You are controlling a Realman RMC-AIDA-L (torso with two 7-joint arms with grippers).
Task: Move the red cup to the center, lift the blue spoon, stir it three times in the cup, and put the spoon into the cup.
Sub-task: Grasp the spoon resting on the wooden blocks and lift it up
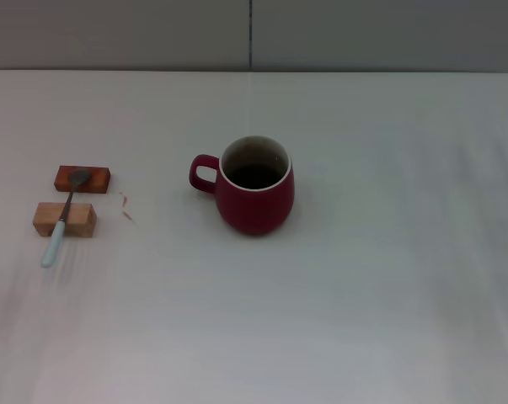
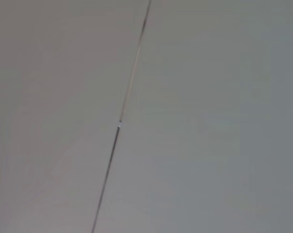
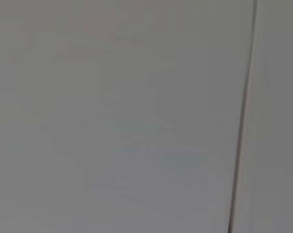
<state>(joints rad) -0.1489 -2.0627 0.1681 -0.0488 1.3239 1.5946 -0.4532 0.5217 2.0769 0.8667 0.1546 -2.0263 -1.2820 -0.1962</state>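
The red cup [image 1: 255, 186] stands upright near the middle of the white table [image 1: 388, 278], its loop handle pointing to the left. Its inside shows a cream wall and a dark bottom. The blue spoon [image 1: 61, 218] lies at the left, its grey bowl resting on a reddish-brown wooden block [image 1: 82, 178] and its neck across a pale wooden block [image 1: 64, 219]; the light-blue handle end sticks out over the table. Neither gripper shows in any view. Both wrist views show only a plain grey wall with a dark seam.
A small pink mark [image 1: 126, 206] lies on the table between the blocks and the cup. A grey wall with a vertical seam [image 1: 250, 34] rises behind the table's far edge.
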